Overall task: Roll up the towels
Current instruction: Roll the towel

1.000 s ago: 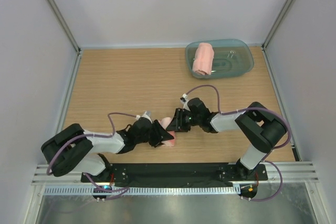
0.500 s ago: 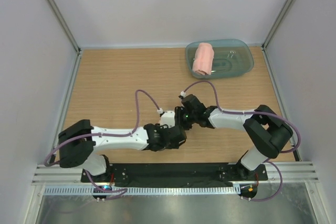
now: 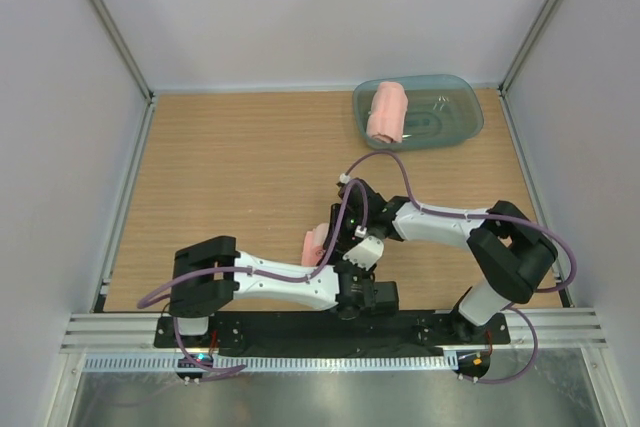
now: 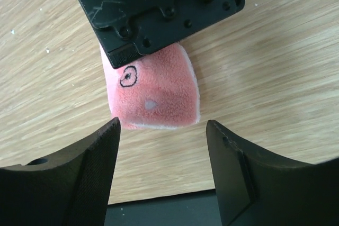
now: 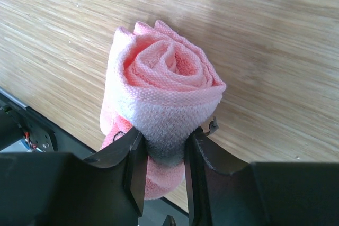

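Wood-grain table (image 3: 230, 167), closed in by pale walls (image 3: 300, 17), is where we work. On it the far towel (image 3: 387, 112) lies as a fat pink roll inside the blue-green tub (image 3: 455, 97) at the back right corner; we judge that one finished. The near towel (image 5: 159, 104) is close to the front edge of the table, well apart from the tub. It is wound up too: from the right wrist we look into its end and see a tight spiral of layers. So the rolling itself seems done for both. What is left, as we read it, is to carry this roll to the tub, or to set it down without letting it unwind.

Our right claw (image 5: 165, 141) is clamped on the near towel, its jaws pressing into the sides of the roll partway along, with the spiral end sticking out past the tips. We cannot tell whether the roll touches the wood or is lifted just off it.

Our left claw (image 4: 161, 130) stands with its jaws apart and nothing between them. From its wrist, the towel's other end shows just beyond the tips, untouched and half covered by the black body of the right claw. That end bears a small inked circle (image 4: 127, 75).
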You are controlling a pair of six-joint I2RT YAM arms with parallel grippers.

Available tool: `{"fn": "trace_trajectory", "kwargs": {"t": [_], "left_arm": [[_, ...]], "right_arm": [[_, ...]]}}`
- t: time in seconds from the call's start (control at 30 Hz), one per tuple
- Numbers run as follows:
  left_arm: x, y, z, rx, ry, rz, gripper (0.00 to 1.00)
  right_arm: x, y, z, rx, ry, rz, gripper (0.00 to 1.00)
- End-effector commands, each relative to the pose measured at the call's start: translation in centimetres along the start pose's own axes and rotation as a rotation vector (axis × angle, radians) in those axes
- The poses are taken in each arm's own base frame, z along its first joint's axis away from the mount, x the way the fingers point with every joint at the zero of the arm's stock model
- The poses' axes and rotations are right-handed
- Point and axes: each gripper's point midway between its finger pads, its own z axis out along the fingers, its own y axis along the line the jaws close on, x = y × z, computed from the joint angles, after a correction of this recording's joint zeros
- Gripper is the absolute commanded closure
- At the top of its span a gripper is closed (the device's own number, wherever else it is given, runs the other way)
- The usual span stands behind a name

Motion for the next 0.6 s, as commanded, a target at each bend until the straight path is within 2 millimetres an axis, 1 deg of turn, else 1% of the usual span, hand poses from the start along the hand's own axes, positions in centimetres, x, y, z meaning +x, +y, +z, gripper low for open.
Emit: {"fn": "trace_trajectory", "kwargs": {"t": [0.0,0.13,0.2,0.27,0.3,0.33,0.37,0.43,0.5,0.53,0.57], "left_arm": [[-2.7,0.2,0.1,-0.024,-0.112,0.011,0.33],[-1.8,-1.0,1.1,0.02,-0.12,0.01,0.3],[-1.1,-1.4,1.8,0.041,-0.097,-0.003,0.29],[0.1,-2.0,2.6,0.075,-0.072,-0.028,0.29],[0.6,-1.8,3.1,0.075,-0.061,-0.034,0.29],[1.7,-1.5,3.7,0.072,-0.047,-0.028,0.29],[2.1,-1.7,4.0,0.081,-0.047,-0.041,0.29],[3.0,-1.2,4.6,0.066,-0.022,-0.047,0.3],[3.4,-0.9,4.9,0.059,-0.018,-0.069,0.3],[3.9,-0.2,5.1,0.051,-0.012,-0.072,0.31],[3.9,-0.2,5.2,0.056,-0.016,-0.092,0.32]], "right_arm": [[0.4,0.2,-0.6,0.024,0.008,-0.029,0.68],[0.8,1.0,-0.8,-0.01,0.026,-0.019,0.68],[0.8,1.1,-0.9,-0.021,0.03,-0.012,0.68],[1.0,1.6,-0.9,-0.041,0.041,-0.006,0.68],[1.0,1.6,-1.0,-0.044,0.042,-0.002,0.68],[1.0,1.9,-1.1,-0.056,0.048,-0.002,0.68],[1.1,2.0,-1.1,-0.06,0.05,-0.002,0.67],[1.1,2.1,-1.2,-0.06,0.054,-0.001,0.67],[1.1,2.1,-1.2,-0.059,0.056,-0.003,0.67],[1.1,2.1,-1.2,-0.058,0.058,-0.003,0.67],[1.2,2.2,-1.3,-0.06,0.061,-0.003,0.67]]}}
